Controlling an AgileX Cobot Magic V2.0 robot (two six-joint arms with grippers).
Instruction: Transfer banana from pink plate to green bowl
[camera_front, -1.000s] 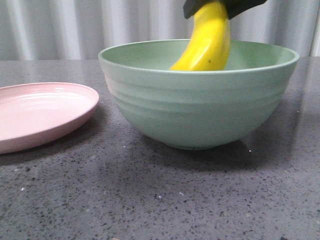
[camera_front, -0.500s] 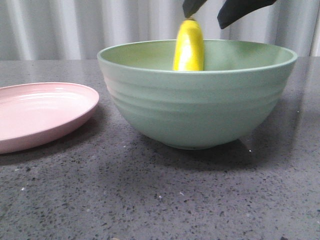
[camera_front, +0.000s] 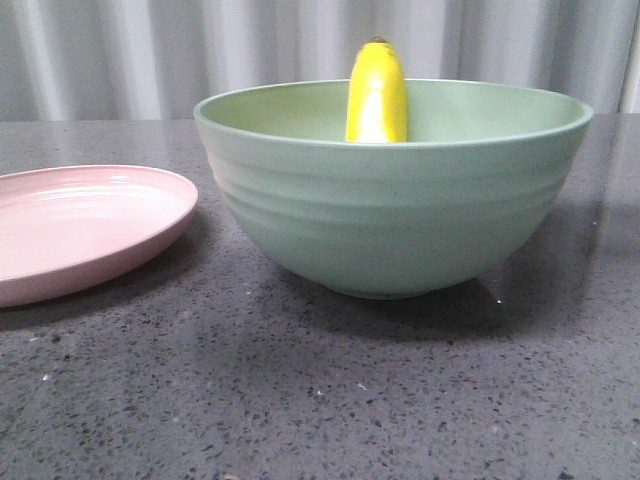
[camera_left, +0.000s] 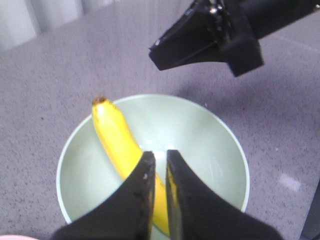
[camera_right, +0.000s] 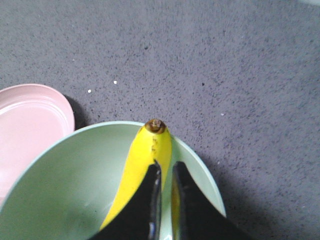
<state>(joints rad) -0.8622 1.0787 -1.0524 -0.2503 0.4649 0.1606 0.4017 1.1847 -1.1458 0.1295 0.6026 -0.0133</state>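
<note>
Big ridged mint-green bowl (camera_front: 392, 190) on the speckled grey tabletop (camera_front: 300, 400) holds the glossy yellow banana (camera_front: 377, 92), long axis leaning up its wall, tip above the rim; pale pink plate (camera_front: 80, 225) bare. Both claws, left (camera_left: 159, 172) and right (camera_right: 165, 187), hang above, fingers nearly together, gripping nothing.

**Banana propped inside the green bowl**

The banana (camera_front: 377, 92) stands nearly upright in the green bowl (camera_front: 392, 215), its upper end poking above the rim and its lower part hidden behind the bowl's near wall. The bowl sits on a dark speckled table (camera_front: 320, 390). To its left lies the pink plate (camera_front: 80, 225), close beside the bowl, cut off by the frame's left edge. Pale vertical curtains (camera_front: 150, 55) hang behind.
</note>
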